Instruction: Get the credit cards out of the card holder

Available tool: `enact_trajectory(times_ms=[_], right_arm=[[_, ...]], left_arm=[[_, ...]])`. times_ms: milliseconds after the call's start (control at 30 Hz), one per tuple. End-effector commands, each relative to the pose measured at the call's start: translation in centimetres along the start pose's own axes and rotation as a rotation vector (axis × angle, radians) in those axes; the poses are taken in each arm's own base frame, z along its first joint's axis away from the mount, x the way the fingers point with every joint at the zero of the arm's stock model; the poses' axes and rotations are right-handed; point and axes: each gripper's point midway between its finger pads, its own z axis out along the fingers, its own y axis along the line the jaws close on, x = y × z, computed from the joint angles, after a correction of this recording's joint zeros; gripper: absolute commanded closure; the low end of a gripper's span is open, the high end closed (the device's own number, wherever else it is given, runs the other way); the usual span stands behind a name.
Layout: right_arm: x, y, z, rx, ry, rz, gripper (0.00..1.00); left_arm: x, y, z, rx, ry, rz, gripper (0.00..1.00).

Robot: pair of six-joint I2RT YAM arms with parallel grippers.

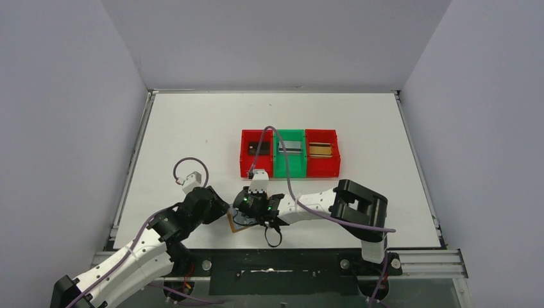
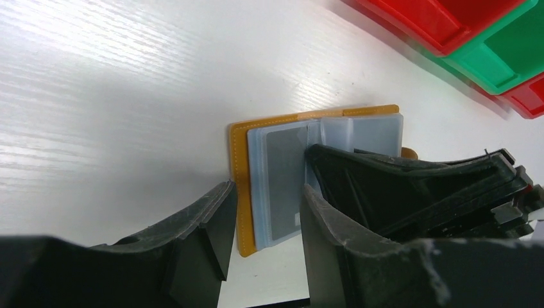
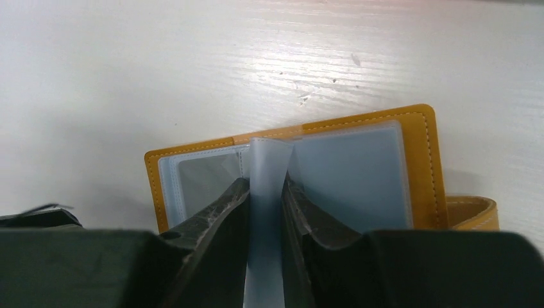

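The white table (image 1: 192, 141) sat boxed in by grey walls, with open tabletop either side of three bins (image 1: 289, 168) holding the black card (image 1: 258, 148), silver-grey card (image 1: 290, 147) and gold-brown card (image 1: 320, 150). Near the front edge the card holder (image 3: 420, 154) lay open flat, pockets up, its long axis running from one arm toward the other. The right gripper (image 3: 264, 186) was pinched on an upright clear pocket leaf (image 3: 266, 160), and the left gripper (image 2: 266, 212) stood spread over the holder's end.
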Motion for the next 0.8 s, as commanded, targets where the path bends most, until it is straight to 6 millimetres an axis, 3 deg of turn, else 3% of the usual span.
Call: enact_trajectory(times_ms=[0, 233, 433, 600, 767], right_arm=[[0.0, 0.0, -0.5, -0.111, 0.049, 0.095, 0.78], [-1.0, 0.4, -1.5, -0.382, 0.057, 0.405, 0.76], [-1.0, -0.8, -1.3, -0.405, 0.055, 0.496, 0.72], [-0.4, -1.4, -0.9, -0.393, 0.065, 0.517, 0.72], [0.0, -1.9, -0.6, -0.387, 0.071, 0.537, 0.72]], left_arm=[[-0.5, -3.8, -0.3, 0.152, 0.004, 0.036, 0.60], [1.4, -8.1, -0.4, 0.358, 0.119, 0.116, 0.56], [3.7, -9.9, 0.2, 0.453, 0.250, 0.156, 0.53], [5.0, -8.7, 1.6, 0.381, 0.314, 0.134, 0.53], [4.5, -7.6, 1.9, 0.346, 0.265, 0.080, 0.53]])
